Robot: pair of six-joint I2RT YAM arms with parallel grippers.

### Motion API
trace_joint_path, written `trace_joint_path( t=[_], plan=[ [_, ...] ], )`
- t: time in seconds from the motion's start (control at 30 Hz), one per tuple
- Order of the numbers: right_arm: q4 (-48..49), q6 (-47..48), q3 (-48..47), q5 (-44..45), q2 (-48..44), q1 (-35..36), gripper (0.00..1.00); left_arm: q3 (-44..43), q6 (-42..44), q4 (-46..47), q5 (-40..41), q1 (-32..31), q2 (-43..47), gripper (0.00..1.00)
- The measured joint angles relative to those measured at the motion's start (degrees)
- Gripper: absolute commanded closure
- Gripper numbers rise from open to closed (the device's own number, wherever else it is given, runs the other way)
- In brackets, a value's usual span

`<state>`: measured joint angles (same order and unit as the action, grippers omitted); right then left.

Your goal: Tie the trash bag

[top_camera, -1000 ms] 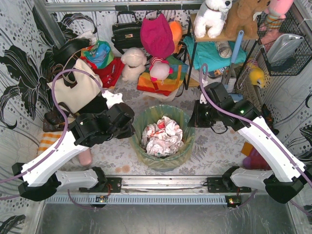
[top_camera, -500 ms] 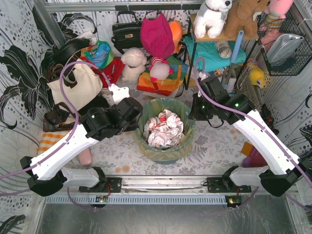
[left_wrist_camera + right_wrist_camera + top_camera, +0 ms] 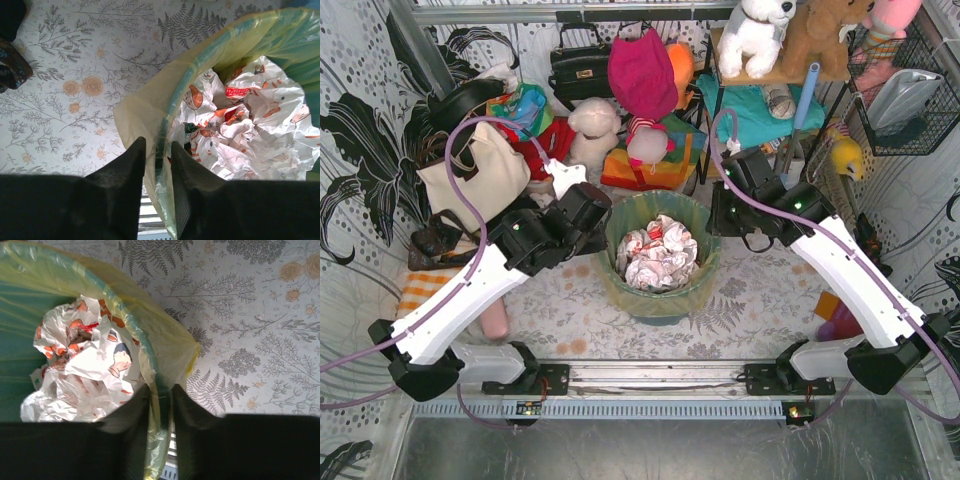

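Both arms have swung forward over the last second, away from their bases, and the teal bin (image 3: 661, 319) seems to sit a little farther out than it did. It may have been nudged or carried along. The left pincer (image 3: 156, 145) now stands astride the rim. Its two fingers are drawn narrow, with the folded-over edge of the trash bag (image 3: 145, 107) running up between them and a loose flap just ahead of the tips. The crumpled paper (image 3: 250, 120) lies ahead and to its right, inside the liner. The right pincer (image 3: 160, 387) mirrors it on the opposite side, just as narrow, with the bag's cuff and rim between its fingers and the paper off to its left. I cannot tell from here whether either one is still pinching the film or only straddling it. The bag is in the bin with its mouth open and the cuff turned down all round, so no tying has begun. To my eye this move shifts the bin farther out, and both pincers are now opening to let go of the rim.
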<state>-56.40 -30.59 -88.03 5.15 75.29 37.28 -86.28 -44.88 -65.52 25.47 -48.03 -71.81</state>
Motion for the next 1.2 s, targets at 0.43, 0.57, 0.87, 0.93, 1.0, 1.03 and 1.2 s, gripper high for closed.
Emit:
trace_joint_path(
  t=[0.43, 0.57, 0.87, 0.93, 1.0, 1.03, 1.2],
  plan=[
    [-0.1, 0.9, -7.4, 2.6, -2.8, -0.7, 0.46, 0.0, 0.0, 1.5, -0.3, 1.3, 3.1, 0.3],
    [-1.4, 1.3, -8.5, 4.5, -6.0, -0.7, 0.45, -0.1, -0.2, 0.6, 1.3, 1.6, 5.1, 0.29],
    [-2.3, 0.0, 0.6, 10.5, -17.2, -0.7, 0.5, 6.4, -4.9, -1.5, 5.9, 1.6, 15.8, 0.26],
    [-1.7, -0.9, 4.9, 11.9, -20.6, -0.7, 0.49, 11.0, -6.7, -1.7, 7.0, 1.6, 19.1, 0.25],
    [-0.9, -1.8, 9.1, 13.0, -23.1, -0.7, 0.49, 15.4, -8.3, -1.7, 7.6, 1.6, 21.9, 0.24],
    [-0.5, -2.2, 11.1, 13.3, -24.1, -0.8, 0.49, 18.2, -9.1, -1.4, 7.8, 1.6, 23.5, 0.24],
    [2.1, -4.5, 20.7, 13.5, -25.6, -1.0, 0.5, 32.8, -12.3, 2.1, 6.8, 1.6, 31.4, 0.23]
  ],
)
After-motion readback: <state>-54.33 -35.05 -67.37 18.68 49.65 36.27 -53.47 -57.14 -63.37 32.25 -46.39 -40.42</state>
